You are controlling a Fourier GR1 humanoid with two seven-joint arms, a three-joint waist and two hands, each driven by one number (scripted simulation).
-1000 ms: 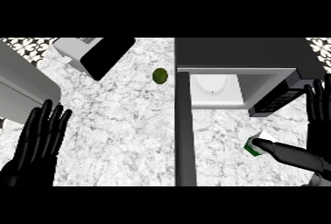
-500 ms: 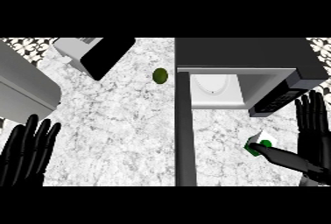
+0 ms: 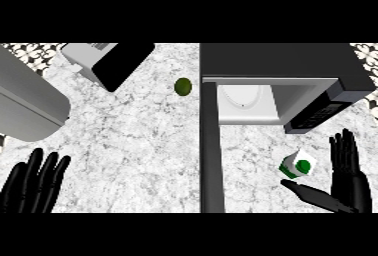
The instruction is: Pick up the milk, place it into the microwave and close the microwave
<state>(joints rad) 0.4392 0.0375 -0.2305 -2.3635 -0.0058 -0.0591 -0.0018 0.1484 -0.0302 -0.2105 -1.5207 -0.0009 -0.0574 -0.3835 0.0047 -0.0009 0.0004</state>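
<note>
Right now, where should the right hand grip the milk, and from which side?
Probably the milk carton by its body, across two opposite flat walls, which suit a thumb-and-fingers pinch. Come from its right: the right hand is open there, with its fingers to the carton's right and its thumb on the near side.

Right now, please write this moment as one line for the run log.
right hand: open, beside milk carton, not gripping | left hand: open, resting lower left | microwave: open, milk carton outside
</note>
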